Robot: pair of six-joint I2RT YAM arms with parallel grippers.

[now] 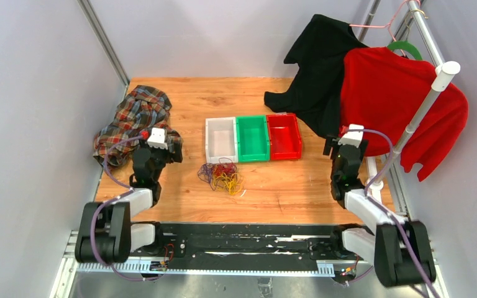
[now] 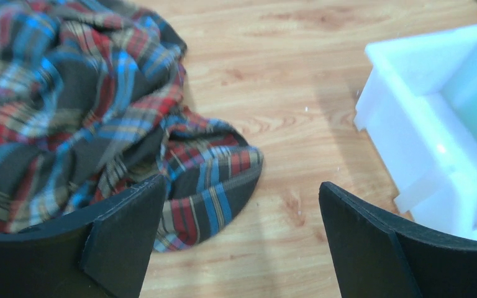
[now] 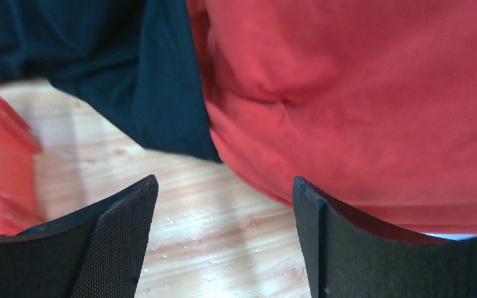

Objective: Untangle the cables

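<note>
Wood-grain tabletop [image 1: 273, 198] fills the cell between plain grey walls. On it you will find the cables [image 1: 222, 176] lying as one small tangle of dark red, yellow and purple loops, just in front of a row of three bins and roughly midway between your two arms. That row runs white bin [image 1: 220, 139], green bin [image 1: 252, 138], red bin [image 1: 284, 136] from left to right, their walls touching. Your left gripper [image 2: 242, 205] has its jaws spread wide with nothing between them. Its wrist camera shows you bare wood in the gap, the crumpled plaid shirt [image 2: 68, 112] on the left with a fold reaching toward the left finger, and a corner of the white bin on the right. Your right gripper [image 3: 223, 198] is likewise wide apart and holds nothing. Its wrist view gives you bare wood between the fingers, the black garment [image 3: 130, 74] and the red garment [image 3: 360, 93] just beyond, and a blurred edge of the red bin at far left. From above, both grippers sit well apart from the cables: the left beside the plaid shirt near the table's left edge, the right near the right edge below the red garment, which hangs by the white rail [image 1: 422, 105]. Neither gripper touches a cable.
</note>
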